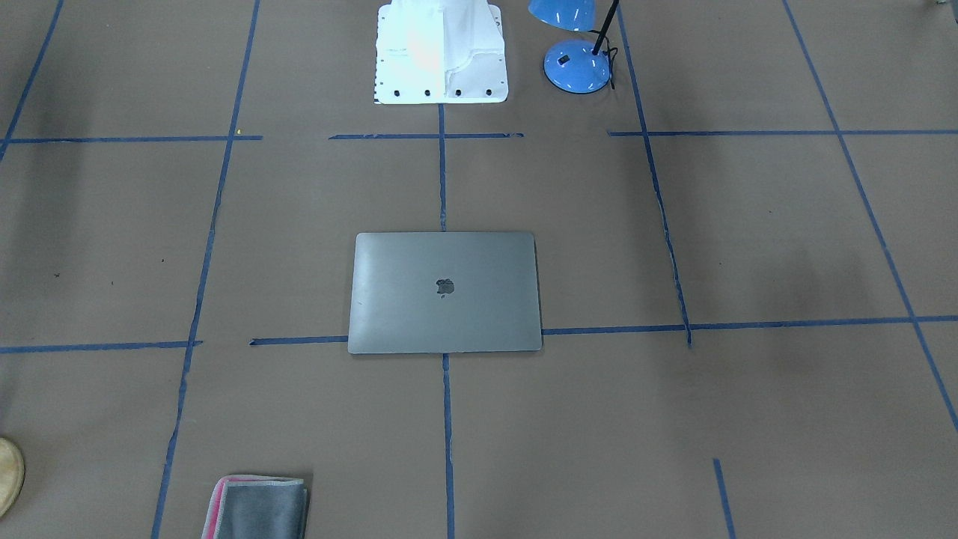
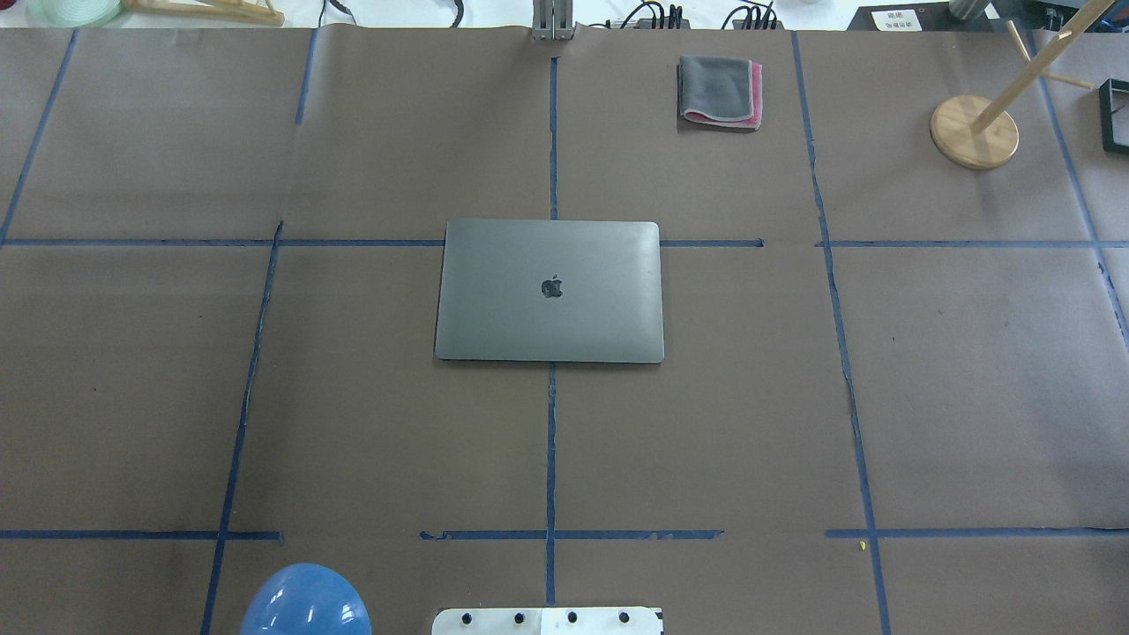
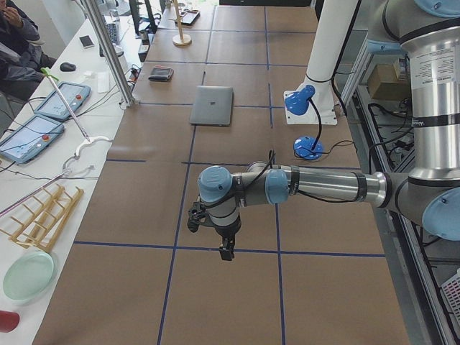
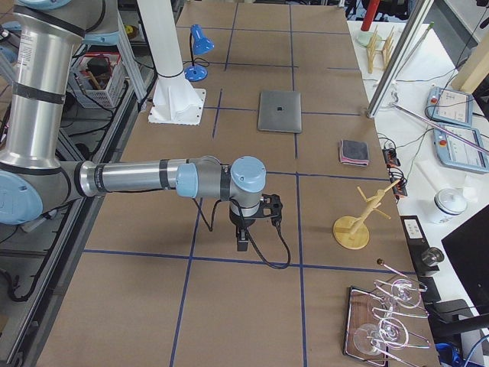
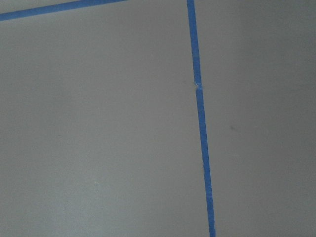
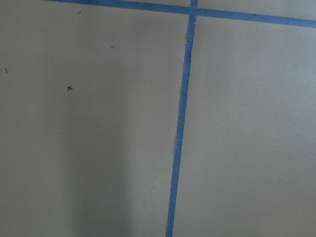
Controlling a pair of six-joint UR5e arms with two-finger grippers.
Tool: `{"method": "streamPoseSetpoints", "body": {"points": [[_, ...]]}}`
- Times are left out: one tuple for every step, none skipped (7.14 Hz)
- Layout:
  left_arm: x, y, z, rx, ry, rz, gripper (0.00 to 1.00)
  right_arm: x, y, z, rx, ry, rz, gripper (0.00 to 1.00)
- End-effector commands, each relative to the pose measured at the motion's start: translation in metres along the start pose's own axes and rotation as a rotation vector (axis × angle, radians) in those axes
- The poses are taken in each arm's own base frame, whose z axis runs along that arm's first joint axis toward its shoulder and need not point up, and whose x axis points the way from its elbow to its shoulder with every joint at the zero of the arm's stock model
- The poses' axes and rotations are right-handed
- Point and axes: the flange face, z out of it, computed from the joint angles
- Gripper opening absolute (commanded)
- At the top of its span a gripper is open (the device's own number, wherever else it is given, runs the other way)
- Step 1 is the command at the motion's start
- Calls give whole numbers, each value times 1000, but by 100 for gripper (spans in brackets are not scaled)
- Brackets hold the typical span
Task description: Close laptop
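Observation:
The space-grey laptop (image 1: 445, 292) lies flat in the middle of the table with its lid down and the dark apple logo facing up. It also shows in the overhead view (image 2: 549, 291) and both side views (image 3: 212, 105) (image 4: 279, 111). My left gripper (image 3: 226, 251) hangs over bare table far from the laptop, seen only in the exterior left view; I cannot tell if it is open. My right gripper (image 4: 241, 243) hangs likewise at the other end, seen only in the exterior right view; I cannot tell its state. Both wrist views show only brown paper and blue tape.
A blue desk lamp (image 1: 576, 66) stands near the white robot base (image 1: 440, 52). A folded grey cloth with pink edge (image 2: 719, 91) lies at the table's far side. A wooden stand (image 2: 974, 130) is at the far right. Blue tape lines cross the brown table cover.

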Motion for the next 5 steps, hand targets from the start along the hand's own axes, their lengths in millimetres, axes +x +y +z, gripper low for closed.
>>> {"method": "streamPoseSetpoints", "body": {"points": [[2, -1, -2, 4, 0, 7, 100, 0, 0, 1, -2, 0, 0, 100], [5, -2, -5, 11, -1, 13, 100, 1, 0, 1, -3, 0, 0, 100], [5, -2, -5, 11, -1, 13, 100, 0, 0, 1, -2, 0, -3, 100], [5, -2, -5, 10, -1, 12, 100, 0, 0, 1, -2, 0, -3, 100], [5, -1, -5, 9, -1, 11, 100, 1, 2, 2, -4, -2, -1, 100]]}}
